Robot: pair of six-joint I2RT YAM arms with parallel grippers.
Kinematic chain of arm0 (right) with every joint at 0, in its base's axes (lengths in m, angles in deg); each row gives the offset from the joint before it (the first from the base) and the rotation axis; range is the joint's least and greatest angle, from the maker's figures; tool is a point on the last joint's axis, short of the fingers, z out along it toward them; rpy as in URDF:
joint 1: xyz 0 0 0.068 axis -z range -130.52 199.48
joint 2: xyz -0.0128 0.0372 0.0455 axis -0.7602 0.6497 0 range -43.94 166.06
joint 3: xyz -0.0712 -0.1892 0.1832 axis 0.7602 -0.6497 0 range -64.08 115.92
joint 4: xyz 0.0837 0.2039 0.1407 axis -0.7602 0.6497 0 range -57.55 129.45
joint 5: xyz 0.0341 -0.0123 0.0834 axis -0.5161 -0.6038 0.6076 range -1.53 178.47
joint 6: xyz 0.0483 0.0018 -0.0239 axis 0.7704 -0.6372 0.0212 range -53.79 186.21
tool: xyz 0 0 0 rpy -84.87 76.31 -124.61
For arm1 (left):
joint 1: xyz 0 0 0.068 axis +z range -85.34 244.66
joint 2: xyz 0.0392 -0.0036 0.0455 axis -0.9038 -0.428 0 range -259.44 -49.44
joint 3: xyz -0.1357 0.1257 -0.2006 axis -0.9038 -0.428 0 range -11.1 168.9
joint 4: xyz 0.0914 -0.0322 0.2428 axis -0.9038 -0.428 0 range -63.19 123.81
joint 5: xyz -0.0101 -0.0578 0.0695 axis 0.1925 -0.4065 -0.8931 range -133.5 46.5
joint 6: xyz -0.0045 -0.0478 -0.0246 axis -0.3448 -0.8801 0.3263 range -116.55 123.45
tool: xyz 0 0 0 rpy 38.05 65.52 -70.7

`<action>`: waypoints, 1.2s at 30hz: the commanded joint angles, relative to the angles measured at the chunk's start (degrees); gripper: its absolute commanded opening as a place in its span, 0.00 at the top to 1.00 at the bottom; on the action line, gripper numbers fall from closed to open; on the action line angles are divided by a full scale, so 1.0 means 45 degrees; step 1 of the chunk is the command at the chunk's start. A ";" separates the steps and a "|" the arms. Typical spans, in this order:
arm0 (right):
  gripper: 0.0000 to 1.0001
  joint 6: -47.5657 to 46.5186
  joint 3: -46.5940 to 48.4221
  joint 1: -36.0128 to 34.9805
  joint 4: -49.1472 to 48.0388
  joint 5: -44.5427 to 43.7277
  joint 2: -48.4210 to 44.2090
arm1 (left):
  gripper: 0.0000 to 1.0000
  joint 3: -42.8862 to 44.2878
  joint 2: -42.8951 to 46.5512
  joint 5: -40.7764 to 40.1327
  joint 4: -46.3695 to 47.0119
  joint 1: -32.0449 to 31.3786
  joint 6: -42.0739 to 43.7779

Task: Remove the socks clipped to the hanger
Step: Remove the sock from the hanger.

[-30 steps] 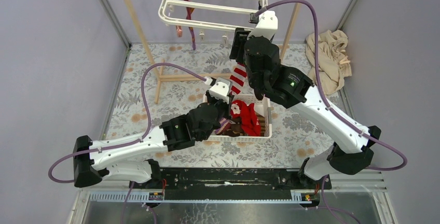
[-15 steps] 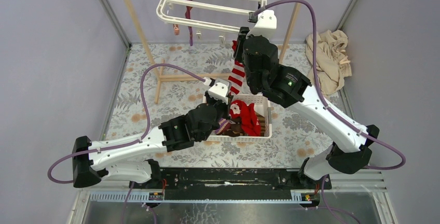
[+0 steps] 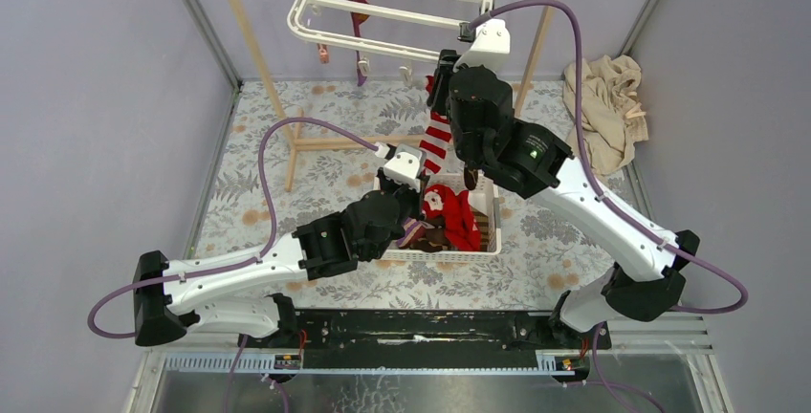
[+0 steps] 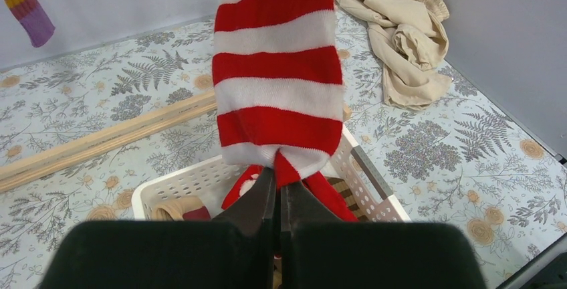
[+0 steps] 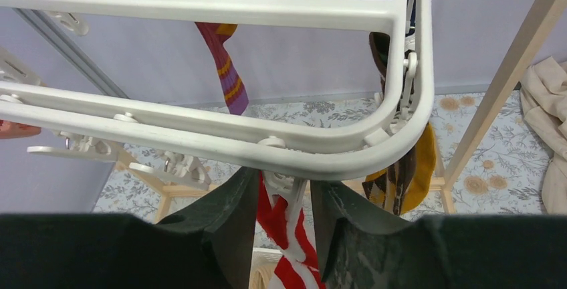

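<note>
The white hanger (image 3: 383,13) hangs at the back, with purple-striped (image 3: 356,21) and other socks clipped on. A red-white striped sock (image 3: 438,141) hangs from a clip on its front rim (image 5: 267,148). My right gripper (image 3: 442,74) is open under that rim, one finger on each side of the clip (image 5: 294,192) and the sock top (image 5: 287,235). My left gripper (image 4: 277,176) is shut on the lower end of the striped sock (image 4: 277,68), above the white basket (image 4: 374,182). Mustard and brown argyle socks (image 5: 408,168) hang at the hanger's right corner.
The white perforated basket (image 3: 490,239) holds red (image 3: 457,217) and brown socks. A wooden pole frame (image 3: 251,45) carries the hanger, with its base bar (image 4: 100,142) on the floral mat. A beige cloth (image 3: 604,107) lies at the back right.
My right gripper has stayed almost still at the clip under the hanger's rim. The hanger has swung a little. My left arm has stayed put.
</note>
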 commanded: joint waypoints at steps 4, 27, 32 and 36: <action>0.48 0.0768 0.0004 0.0156 0.0120 0.0748 -0.0907 | 1.00 0.0162 -0.0068 -0.0582 0.0505 -0.0094 0.0106; 0.28 0.4951 -0.8664 0.0233 -0.1877 0.7960 -0.7445 | 1.00 0.1202 -0.0356 0.0579 0.0875 -0.0094 0.0268; 0.28 0.6086 -0.9980 0.0616 -0.3108 0.8871 -0.7689 | 1.00 0.1256 -0.0353 0.1179 0.1031 -0.0094 0.0155; 0.28 0.6659 -1.0558 0.1118 -0.3625 0.9342 -0.7695 | 1.00 0.1138 -0.0093 0.1663 0.1122 -0.0089 -0.0142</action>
